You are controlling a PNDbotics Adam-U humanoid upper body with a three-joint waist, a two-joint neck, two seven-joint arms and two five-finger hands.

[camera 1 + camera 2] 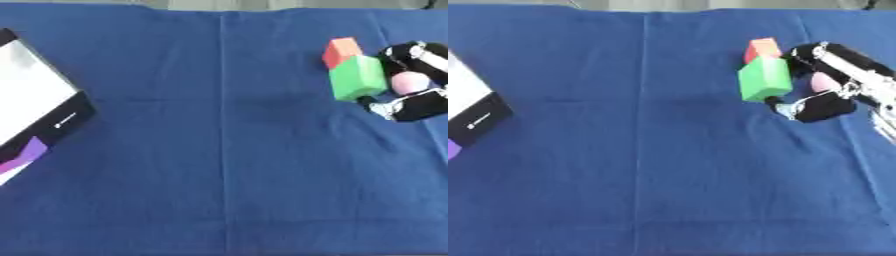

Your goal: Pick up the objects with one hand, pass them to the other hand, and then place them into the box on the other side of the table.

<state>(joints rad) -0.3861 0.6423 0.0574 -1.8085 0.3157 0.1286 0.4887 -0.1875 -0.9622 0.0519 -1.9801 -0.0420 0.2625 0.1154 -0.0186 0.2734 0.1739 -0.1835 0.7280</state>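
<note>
Fingers of my right hand (833, 95) curl around the green block at the tabletop's (227, 165) far right, near a pink object. I risk nudging that and the red block (341, 50) when lifting. The box (35, 107) waits far left.

Blocks at the right edge, box at the left.
Near the far right corner, the right hand (833, 85) holds the green block above the tabletop, the red block lying beyond it; the box (39, 107) lies well apart at the left edge.
</note>
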